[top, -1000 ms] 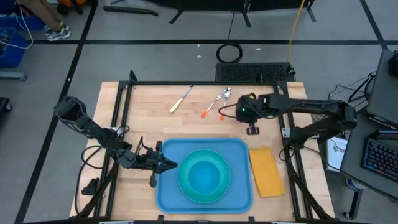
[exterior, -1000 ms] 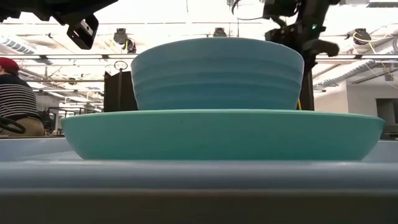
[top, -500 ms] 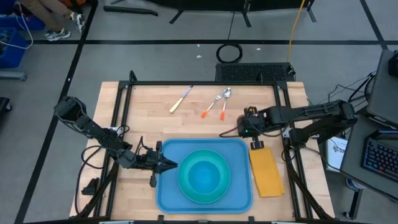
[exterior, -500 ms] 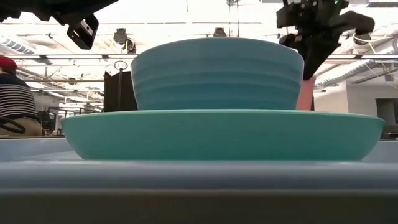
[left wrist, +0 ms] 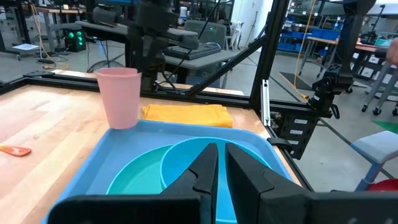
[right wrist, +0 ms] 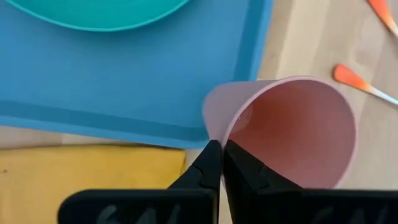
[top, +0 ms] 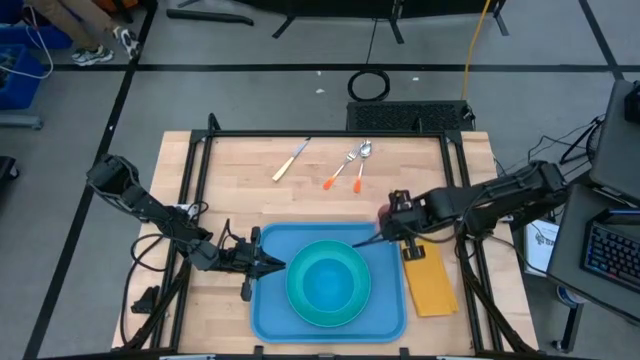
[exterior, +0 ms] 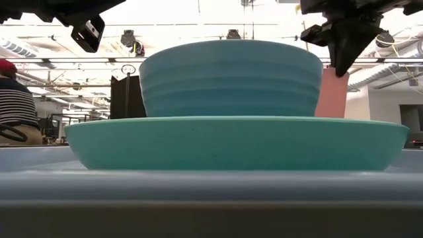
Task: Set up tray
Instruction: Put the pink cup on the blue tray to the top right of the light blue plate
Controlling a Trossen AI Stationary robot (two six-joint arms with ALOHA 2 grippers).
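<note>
A big blue tray [top: 268, 312] lies at the table's near middle, carrying a turquoise plate [top: 300, 312] with a turquoise bowl [top: 328, 275] on it. My right gripper [top: 392, 220] hangs by the tray's far right corner, shut on a pink cup [left wrist: 121, 96]. My left gripper [top: 268, 265] reaches level over the tray's left rim, its fingers [left wrist: 205, 171] close together with nothing seen between them. A yellow napkin [top: 430, 278] lies flat to the right of the tray. My right gripper pinches the cup's rim [right wrist: 213, 132], one finger inside the cup and one outside. The fingers come steeply from above. The cup hangs mouth up below them [exterior: 332, 92], its base hidden behind the plate. My left gripper does not touch the tray; it is held well above it.
A knife [top: 290, 160] and two orange-handled pieces of cutlery [top: 345, 170] lie at the table's far middle. A black frame [top: 320, 133] runs round the tabletop. A seated person [exterior: 16, 106] shows in the room beyond.
My right gripper has carried the pink cup from the far right of the table toward the near edge, up to the tray's far right corner, swinging and rolling a little on the way. The cup stays hanging from its rim.
</note>
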